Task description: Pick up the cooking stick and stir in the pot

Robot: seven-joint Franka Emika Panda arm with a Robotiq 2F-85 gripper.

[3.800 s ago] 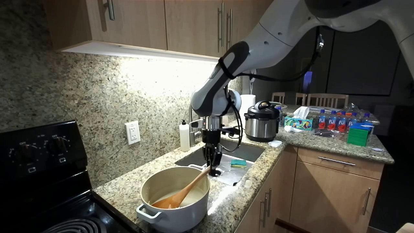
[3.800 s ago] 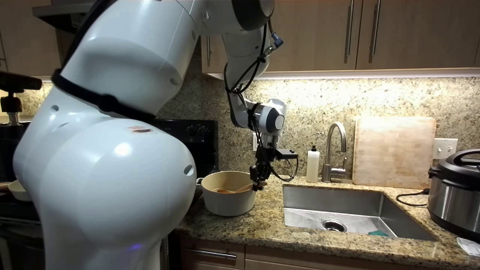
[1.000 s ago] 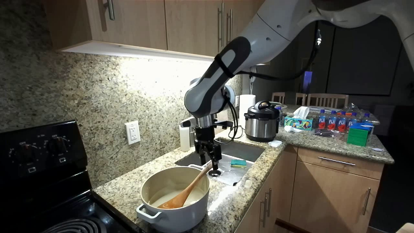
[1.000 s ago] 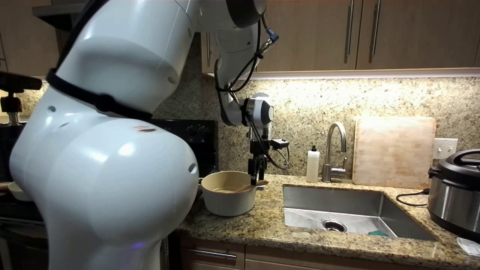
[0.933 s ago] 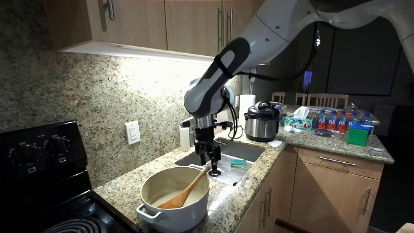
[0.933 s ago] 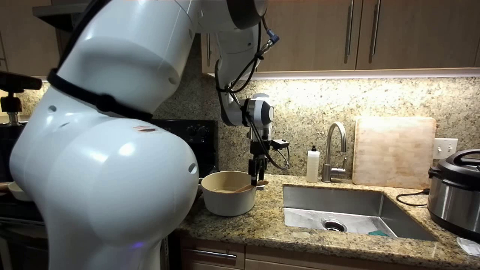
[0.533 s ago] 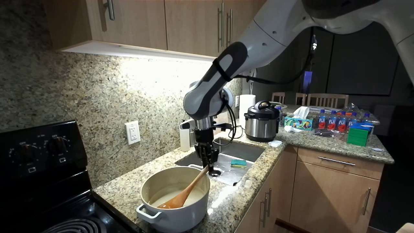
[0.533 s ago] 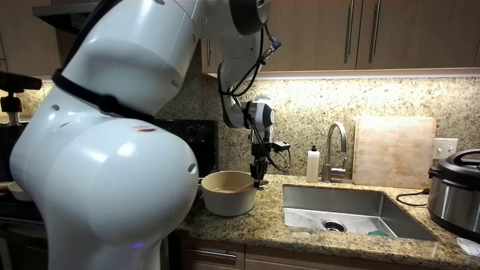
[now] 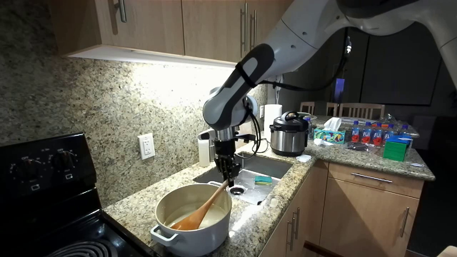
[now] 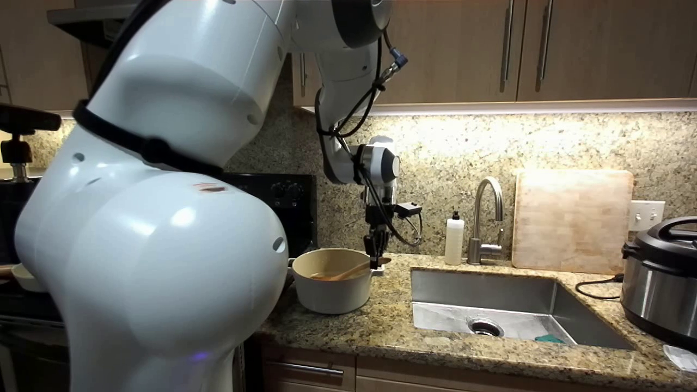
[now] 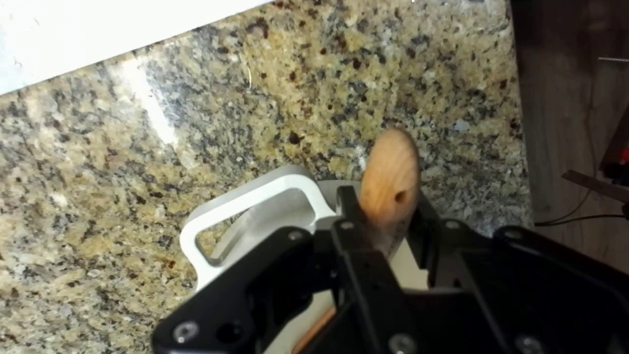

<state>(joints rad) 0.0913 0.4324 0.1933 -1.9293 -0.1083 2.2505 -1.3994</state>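
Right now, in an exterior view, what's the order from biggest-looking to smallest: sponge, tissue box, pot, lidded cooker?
Largest to smallest:
pot
lidded cooker
tissue box
sponge
The pot stands nearest in that view, so true sizes may differ.

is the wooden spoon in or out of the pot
Partly in: both exterior views show the wooden spoon with its broad end inside the pot and its handle sticking out.

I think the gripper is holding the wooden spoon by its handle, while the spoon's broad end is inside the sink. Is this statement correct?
Not entirely: the broad end is inside the pot, not the sink, as both exterior views show. The rest stands: the gripper is holding the wooden spoon by its handle.
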